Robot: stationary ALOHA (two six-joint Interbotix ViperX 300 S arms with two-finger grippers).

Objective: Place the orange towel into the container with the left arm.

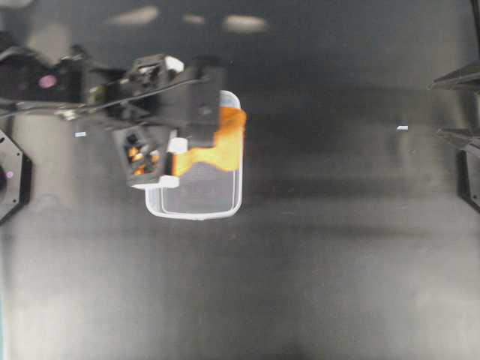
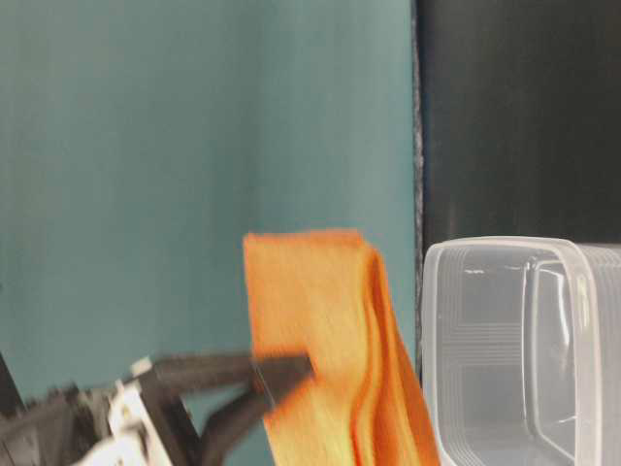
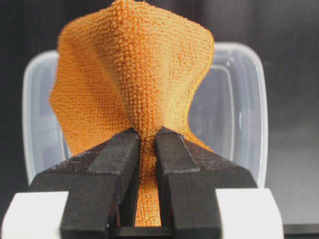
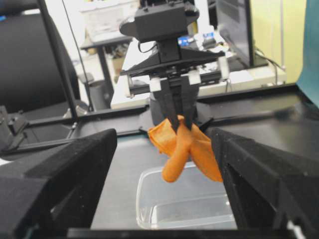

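Two arms share the dark table (image 1: 315, 270), and from overhead the left arm (image 1: 112, 90) reaches in from the left side, its left gripper (image 1: 196, 142) clamped on the orange towel (image 1: 225, 142), which spills out past the fingertips over the container (image 1: 195, 199); the right gripper (image 1: 457, 105) sits well apart at the far edge, its two fingers spread. At table level, one dark fingertip (image 2: 286, 374) bites into the orange towel (image 2: 320, 330), which hangs just beside the container's (image 2: 524, 349) clear wall. From the left wrist, both fingers (image 3: 117, 164) pinch a fold of the orange towel (image 3: 134, 79), with the container (image 3: 239, 124) lying beyond the tips. From the right wrist, wide-apart fingers (image 4: 65, 174) frame the left gripper (image 4: 179, 119), the orange towel (image 4: 187, 147) dangling from its tips above the container (image 4: 184, 201).
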